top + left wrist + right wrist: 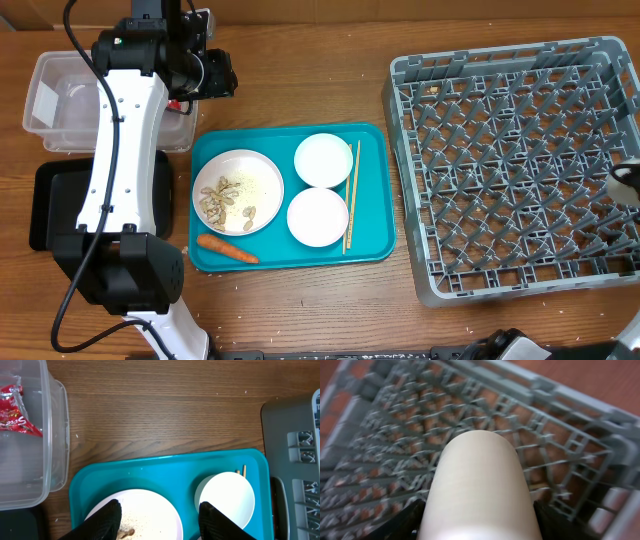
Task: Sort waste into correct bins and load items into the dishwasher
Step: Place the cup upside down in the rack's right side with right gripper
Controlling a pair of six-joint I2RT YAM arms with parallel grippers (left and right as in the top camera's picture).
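My left gripper (pixel 160 519) hangs open and holds nothing, its black fingers (pixel 107 521) spread above the bare wood behind the round white plate (pixel 150 510). The plate (pixel 258 175) carries beige nut scraps (pixel 222 200) and crumbs. It lies on the teal tray (pixel 375 140) with two pale bowls (pixel 322 159) (pixel 318 216), chopsticks (pixel 351 195) and an orange carrot (pixel 227 247). A red foil wrapper (pixel 15 410) lies in the clear tub (pixel 60 100). My right gripper (pixel 480 522) is shut on a small white cup (pixel 480 480) above the grey dish rack (pixel 510 160).
The black tray (pixel 45 205) sits in front of the clear tub, partly under my left arm (pixel 125 150). The rack's right side is below the cup (pixel 627 183) at the picture's edge. Bare wood lies between teal tray and rack.
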